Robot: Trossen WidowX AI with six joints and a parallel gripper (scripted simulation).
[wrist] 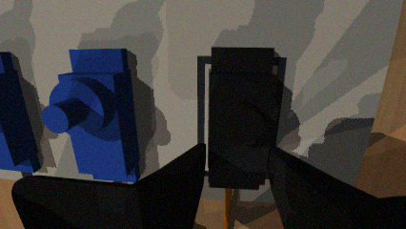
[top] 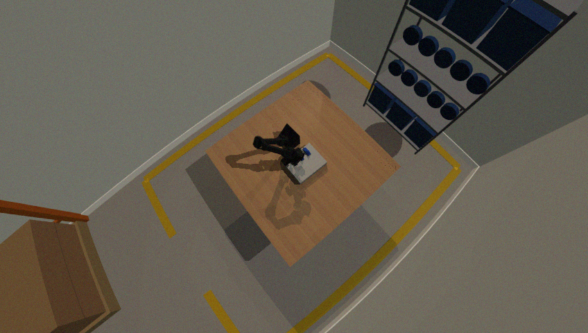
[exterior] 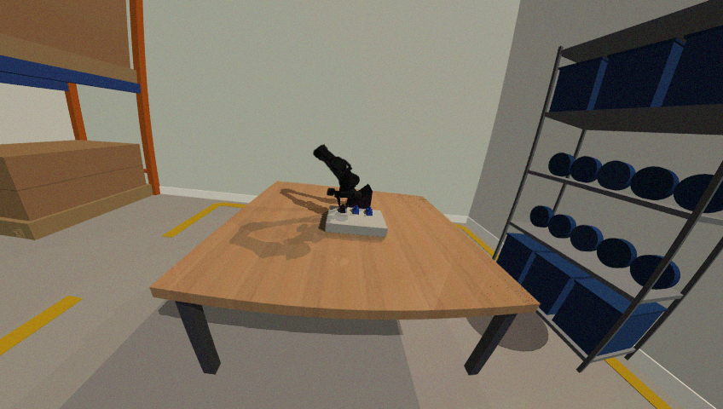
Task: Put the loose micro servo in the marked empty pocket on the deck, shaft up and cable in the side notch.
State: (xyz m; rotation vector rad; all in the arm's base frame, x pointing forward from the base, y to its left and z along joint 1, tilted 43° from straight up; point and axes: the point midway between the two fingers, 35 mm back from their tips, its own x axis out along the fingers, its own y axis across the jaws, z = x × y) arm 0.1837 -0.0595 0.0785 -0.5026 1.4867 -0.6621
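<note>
The loose micro servo [wrist: 243,95] is black and lies within the dark pocket outline [wrist: 201,95] on the pale grey deck [top: 315,164] [exterior: 355,229] [wrist: 186,33]. A thin light strip shows between its left side and the outline. Its round top faces the wrist camera, dark and hard to make out. Its orange cable [wrist: 228,207] runs out at the near end. Whether both ears are flat, and how the cable lies in the notch, I cannot tell. My gripper [wrist: 235,153] [exterior: 342,208] is slightly open around the servo's near end, with a narrow gap at the left finger.
Two blue servos stand on the deck beside the black one; the nearer one [wrist: 95,143] [exterior: 355,210] is close to my left finger, the other [wrist: 16,129] [exterior: 369,211] farther left. The deck rests on a wooden table [top: 330,123] [exterior: 329,279]. Shelving stands beyond the table.
</note>
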